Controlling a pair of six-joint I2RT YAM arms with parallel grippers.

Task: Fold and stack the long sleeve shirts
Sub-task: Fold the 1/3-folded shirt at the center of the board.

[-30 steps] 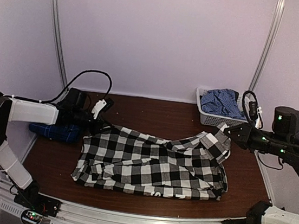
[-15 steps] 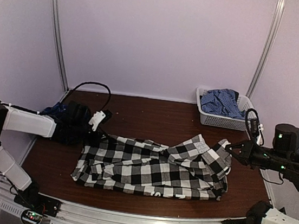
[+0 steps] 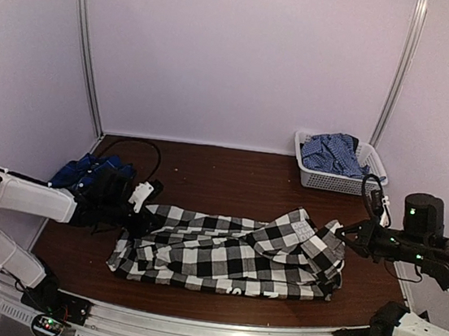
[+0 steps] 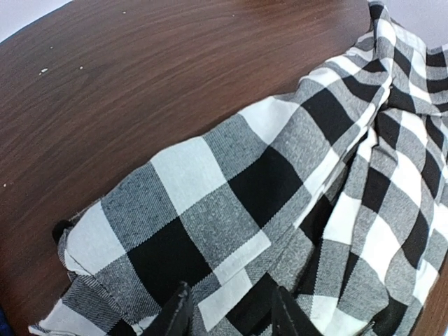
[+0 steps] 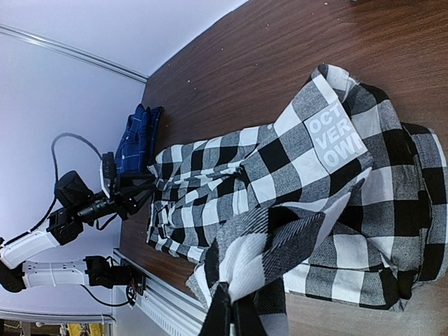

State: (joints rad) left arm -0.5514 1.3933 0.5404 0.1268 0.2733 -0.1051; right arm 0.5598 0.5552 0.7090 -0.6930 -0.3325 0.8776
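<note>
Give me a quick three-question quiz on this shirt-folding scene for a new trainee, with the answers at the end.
1. True or false: the black-and-white checked shirt lies inside the basket.
2. What is the right gripper closed on? A) the basket's rim B) the right end of the checked shirt C) nothing
3. Fill in: the dark blue plaid shirt lies at the ___ edge of the table.
Key: 1 false, it is spread out on the table; 2 B; 3 left.
</note>
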